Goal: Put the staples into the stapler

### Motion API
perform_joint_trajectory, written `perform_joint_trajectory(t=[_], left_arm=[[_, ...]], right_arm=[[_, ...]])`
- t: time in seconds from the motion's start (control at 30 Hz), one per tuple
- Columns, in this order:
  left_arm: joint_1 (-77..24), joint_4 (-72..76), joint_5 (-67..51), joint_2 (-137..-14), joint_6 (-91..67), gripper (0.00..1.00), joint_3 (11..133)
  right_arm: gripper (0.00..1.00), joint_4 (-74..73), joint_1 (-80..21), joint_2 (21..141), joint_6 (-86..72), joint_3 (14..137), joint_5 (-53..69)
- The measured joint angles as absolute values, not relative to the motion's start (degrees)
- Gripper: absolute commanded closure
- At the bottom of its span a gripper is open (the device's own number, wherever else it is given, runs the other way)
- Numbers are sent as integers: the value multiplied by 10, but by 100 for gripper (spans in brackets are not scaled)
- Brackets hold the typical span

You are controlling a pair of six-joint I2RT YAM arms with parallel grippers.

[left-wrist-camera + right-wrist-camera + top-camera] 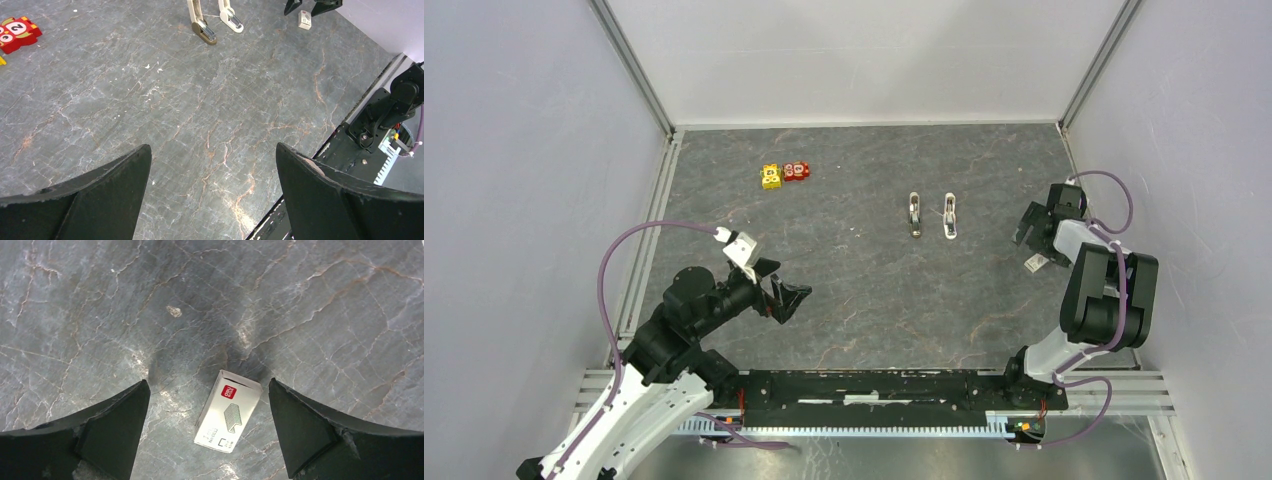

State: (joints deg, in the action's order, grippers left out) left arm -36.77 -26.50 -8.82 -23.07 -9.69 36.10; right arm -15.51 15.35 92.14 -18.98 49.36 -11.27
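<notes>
The stapler lies mid-table as two small cream-white pieces with grey metal side by side, one to the left of the other; the left wrist view shows the pair far off. A small white box of staples lies flat on the table at the right. My right gripper hovers open over the box, one finger on each side, touching nothing; from above it sits at the right edge. My left gripper hangs open and empty over bare table at the near left.
Yellow and red toy blocks sit at the far left; the red one shows in the left wrist view. Grey walls with aluminium rails enclose the table. The black base bar runs along the near edge.
</notes>
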Motion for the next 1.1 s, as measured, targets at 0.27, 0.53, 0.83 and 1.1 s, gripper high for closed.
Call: perform_joint_trajectory(t=[0.27,0.53,0.83,1.1], left_arm=[[-368,-265,-85,-230,-97,0,358],[-368,-265,-81,-230,-97,0,356],[-368,-265,-80,-236,-97,0,356],[-368,-265,-80,-236,-97,0,356]], right_arm=[[7,-141,152,923,-138,492,-56],[9,-130,100,923,-106,484,-16],[8,-146,-9,886,-104,457,-15],[2,-185,-25,804,-94,464,-91]])
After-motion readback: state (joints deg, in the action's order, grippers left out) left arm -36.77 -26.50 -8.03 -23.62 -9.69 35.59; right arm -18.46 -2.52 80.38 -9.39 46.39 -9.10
